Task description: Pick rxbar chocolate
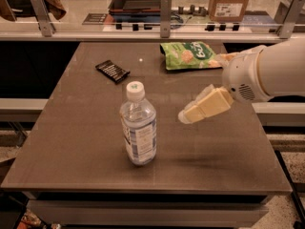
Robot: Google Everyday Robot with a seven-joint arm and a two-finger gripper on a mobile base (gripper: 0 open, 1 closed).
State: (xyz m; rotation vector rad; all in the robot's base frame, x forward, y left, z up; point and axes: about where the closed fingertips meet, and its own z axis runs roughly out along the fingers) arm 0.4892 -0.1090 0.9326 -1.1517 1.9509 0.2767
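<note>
The rxbar chocolate is a small flat black wrapper with pale text lines, lying at the far left of the brown table. My gripper reaches in from the right on a white arm and hovers over the table's middle right, well to the right of the bar and nearer than it. It holds nothing.
A clear water bottle with a white cap stands upright in the middle of the table, between the gripper and the bar. A green snack bag lies at the far right. A glass rail runs behind the table.
</note>
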